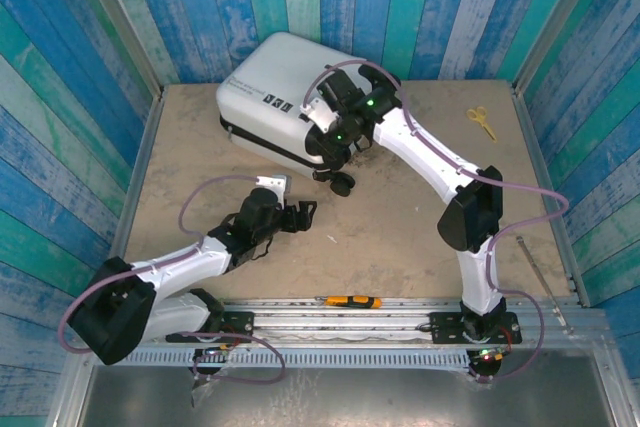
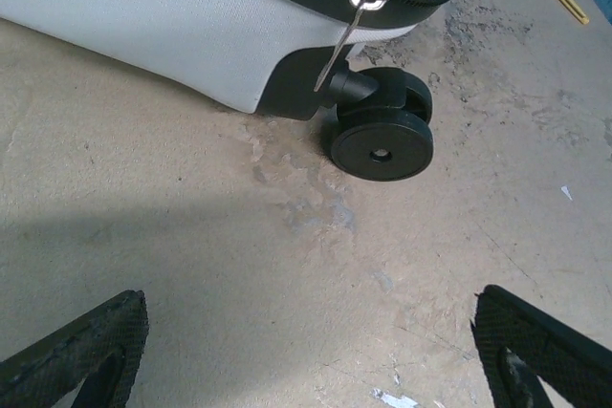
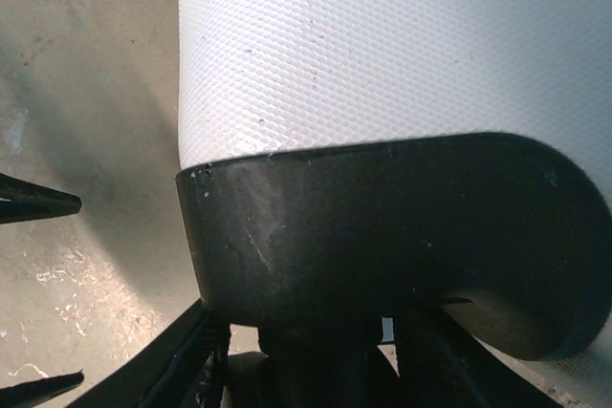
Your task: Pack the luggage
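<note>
Both arm bases line the bottom edge of the top view, with an orange-handled cutter (image 1: pixel 350 301) lying just above their rail. Left of centre, the left gripper (image 1: pixel 305 213) hovers over the bare desk (image 1: pixel 400 237), near the luggage (image 1: pixel 280 97) but apart from it. The white hard case lies flat in the upper middle of the frame with its halves together, so whatever it holds is hidden. The right gripper (image 1: pixel 332 150) is pressed in at the case's lower-right corner, above a black wheel (image 1: pixel 343 185). Yellow scissors (image 1: pixel 482 122) lie well apart at the upper right.

From the left wrist, the fingers (image 2: pixel 86 351) stand wide at the two lower corners, with nothing between them. Ahead, a zipper pull (image 2: pixel 349 26) dangles from the black seam beside the wheel.

From the right wrist, a dimpled white shell fills the top of the frame, with the black wheel housing (image 3: pixel 382 236) right below it. The right fingers stand about half open, but I cannot tell whether they grip anything.

The shell looks stiff, bulky and rather slick, probably too broad for either gripper to span. The pull tab, a handle or the wheel bracket seem the likelier holds, and the wheels may let the case roll if pushed.
</note>
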